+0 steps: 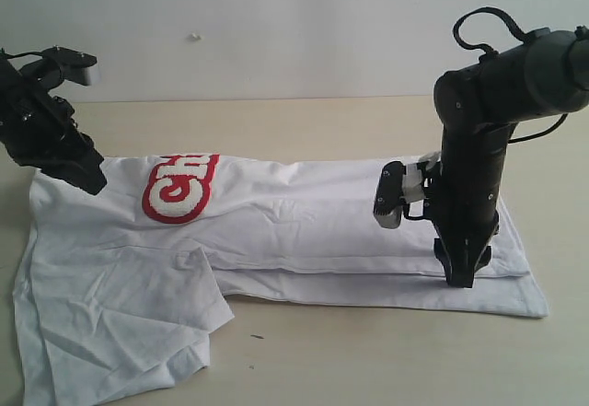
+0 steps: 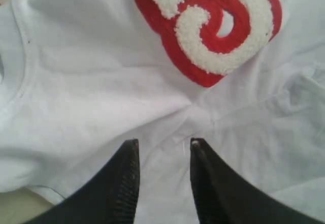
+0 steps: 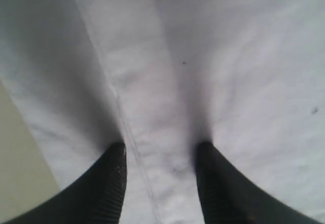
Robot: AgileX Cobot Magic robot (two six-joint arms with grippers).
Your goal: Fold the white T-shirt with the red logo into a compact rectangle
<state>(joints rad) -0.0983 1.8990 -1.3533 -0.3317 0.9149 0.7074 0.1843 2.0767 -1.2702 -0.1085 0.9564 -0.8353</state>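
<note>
Exterior view faces the white T-shirt (image 1: pixel 322 213); wrist views see it close-up.

T-shirt (image 1: pixel 304 222) on table (image 1: pixel 368 360) | logo (image 1: pixel 179 188) left | right gripper (image 1: pixel 460 275) at right end

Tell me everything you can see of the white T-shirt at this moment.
The white T-shirt looks like wrinkled cotton. It lies on the beige table, partly folded lengthwise into a doubled band; what seems a sleeve spreads at the near left. Its fuzzy red logo with white letters shows only in part, at the far edge. The left gripper is open near the collar, the right gripper open over a stitched seam at the other end.
</note>
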